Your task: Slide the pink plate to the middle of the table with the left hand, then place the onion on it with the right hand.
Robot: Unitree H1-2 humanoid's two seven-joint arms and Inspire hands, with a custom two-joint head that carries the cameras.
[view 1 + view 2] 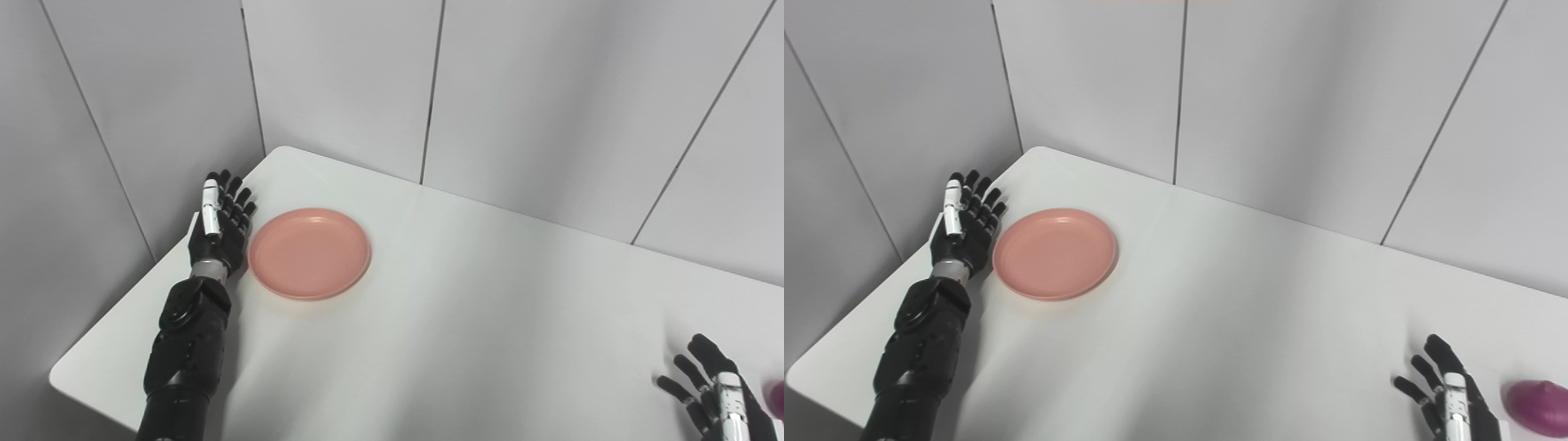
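Observation:
The pink plate (309, 252) lies on the left part of the white table (465, 306), with nothing on it. My left hand (220, 223) stands on edge just left of the plate, open with fingers straight, its palm side against or very close to the plate's rim. The purple onion (1538, 407) rests at the table's near right. My right hand (1448, 392) is open just left of the onion, fingers spread, holding nothing; its lower part is cut off by the picture's bottom edge.
Grey panelled walls (343, 79) close in behind the table and along its left side. The table's left edge runs right beside my left forearm (187, 343). White tabletop stretches between the plate and the onion.

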